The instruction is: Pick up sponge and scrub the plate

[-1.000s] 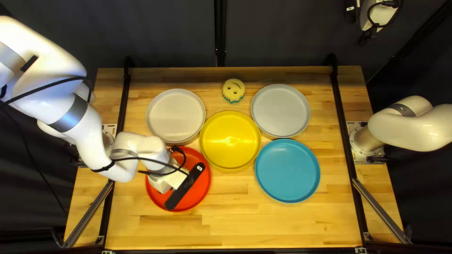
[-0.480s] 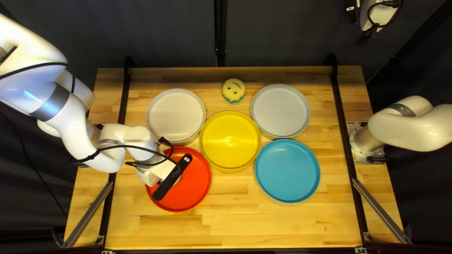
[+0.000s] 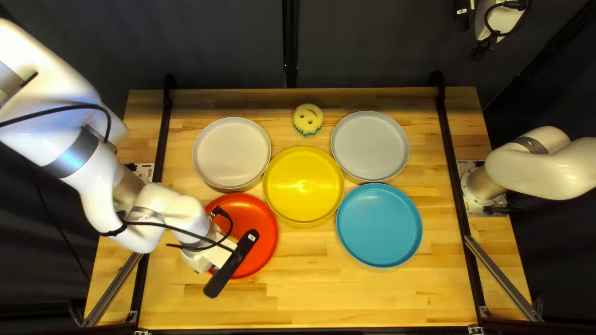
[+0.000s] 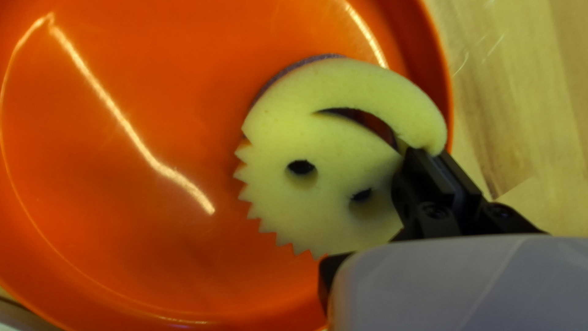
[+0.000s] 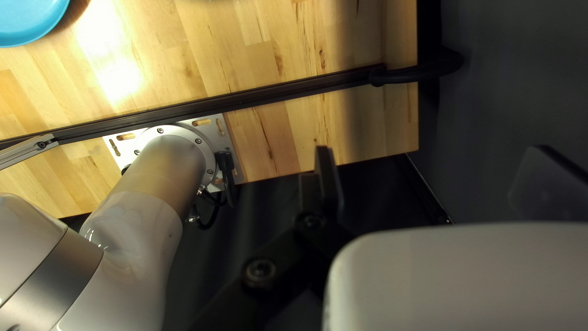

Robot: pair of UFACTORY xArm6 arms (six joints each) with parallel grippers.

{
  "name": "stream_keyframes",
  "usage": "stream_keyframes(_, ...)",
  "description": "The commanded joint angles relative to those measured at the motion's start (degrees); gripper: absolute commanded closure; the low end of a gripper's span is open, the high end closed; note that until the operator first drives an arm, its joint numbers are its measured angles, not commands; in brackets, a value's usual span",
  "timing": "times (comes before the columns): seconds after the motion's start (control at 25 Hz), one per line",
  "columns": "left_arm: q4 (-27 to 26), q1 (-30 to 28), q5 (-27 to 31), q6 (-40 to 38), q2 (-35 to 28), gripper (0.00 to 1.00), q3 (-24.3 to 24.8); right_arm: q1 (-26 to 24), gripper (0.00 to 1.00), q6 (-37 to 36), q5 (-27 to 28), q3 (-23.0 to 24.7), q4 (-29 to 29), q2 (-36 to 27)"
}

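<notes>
At the left, the left arm [image 3: 93, 149] reaches in over the table, its upper part cut off by the top left view's edge. It covers the near left part of the red plate [image 3: 264, 229], and the left gripper [image 3: 214, 254] has its fingertips hidden there beneath a black bar [image 3: 231, 263]. The left wrist view shows its fingers set close together, pinching the edge of the yellow sponge [image 4: 331, 147] beside its curved slot. The sponge is at the red plate, near the rim; a thin purplish strip shows along one side, but most of its underside is hidden — whether it touches the plate I cannot tell.

Beyond the red plate, on the far side, is the white plate [image 3: 231, 152]. To its right, near the table's far edge, lies a second sponge [image 3: 308, 120] with a smiling face. The yellow plate [image 3: 303, 186] is nearer, at the middle. Further right are the grey plate [image 3: 370, 146] on the far side and the blue plate [image 3: 379, 225] on the near side; only a piece of the blue one shows in the right wrist view.

The right gripper [image 3: 496, 25] is beyond the far right corner, partly cut off and dark against the curtain. Its own wrist view shows the fingers spread wide, with nothing held — one of them faint. The right arm [image 3: 540, 164] runs out of the top left view at the right.
</notes>
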Motion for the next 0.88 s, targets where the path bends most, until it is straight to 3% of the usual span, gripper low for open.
stream_keyframes(0.04, -0.23, 3.53, 0.89, 3.24, -2.81, 1.0, 2.34, 0.0, 0.0, 0.0, 0.0, 0.0, 0.0, 0.0)
stream_keyframes(0.4, -2.97, 11.13, 1.04, 13.36, -3.98, 1.0, 4.42, 0.0, 0.0, 0.0, 0.0, 0.0, 0.0, 0.0)
stream_keyframes(0.64, -3.36, 7.67, -1.62, 11.36, -0.17, 1.0, 1.83, 0.0, 0.0, 0.0, 0.0, 0.0, 0.0, 0.0)
stream_keyframes(0.88, -0.73, 3.32, -3.16, 5.86, 5.9, 1.0, -4.76, 0.0, 0.0, 0.0, 0.0, 0.0, 0.0, 0.0)
